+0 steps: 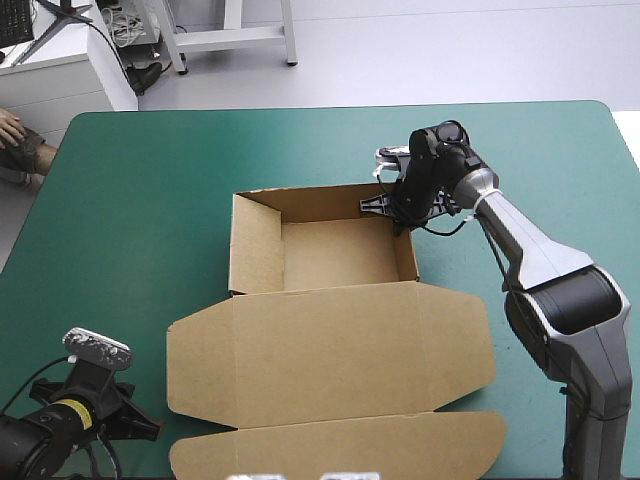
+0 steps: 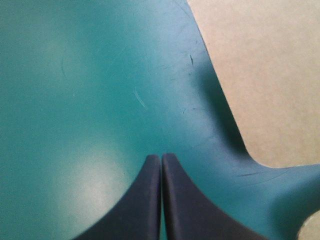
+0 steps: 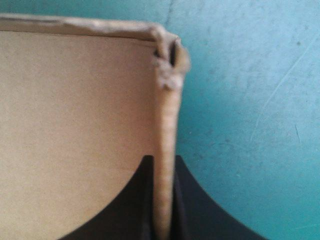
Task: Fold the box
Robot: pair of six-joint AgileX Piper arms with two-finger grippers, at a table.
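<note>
The brown cardboard box (image 1: pixel 335 345) lies at the middle of the teal-green tabletop (image 1: pixel 140 170) as an open tray, its lid spread flat toward the near edge. The lid's nearest flap is cut off at the high view's bottom edge. In the right wrist view the tray's far right corner looks crumpled and blurred, so how the walls tuck there is hard to make out. The black, fin-fingered right pincer (image 3: pixel 162 162) is clenched on the tray's right wall just near of that corner, with one finger inside the tray and one outside. From above its fingertips are partly hidden by the wrist. The left pincer (image 2: pixel 161 157) sits low at the near left, fingers pressed together and grasping nothing, close to the lid's rounded left flap but apart from it.
</note>
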